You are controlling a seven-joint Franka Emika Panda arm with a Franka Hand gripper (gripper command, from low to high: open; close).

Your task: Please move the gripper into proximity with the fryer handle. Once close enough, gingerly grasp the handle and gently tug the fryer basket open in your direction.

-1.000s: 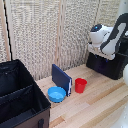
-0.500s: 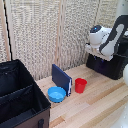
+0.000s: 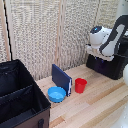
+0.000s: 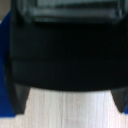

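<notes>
The black air fryer (image 3: 109,66) stands at the exterior view's right, against the slatted wall. My gripper (image 3: 96,53) hangs from the white arm just above the fryer's near top edge, pointing down. In the wrist view the fryer (image 4: 65,55) fills most of the frame as a dark blurred mass, with wooden table below it. My two dark fingers (image 4: 18,98) stand far apart at the frame's sides, partly closed and most likely gripping the fryer handle. I cannot make out the fryer handle or the basket's front panel in either view.
A red cup (image 3: 80,85), a blue bowl (image 3: 56,94) and an upright blue board (image 3: 61,78) stand mid-table. A large black divided bin (image 3: 20,97) fills the exterior view's left. The table (image 3: 95,107) is light wood.
</notes>
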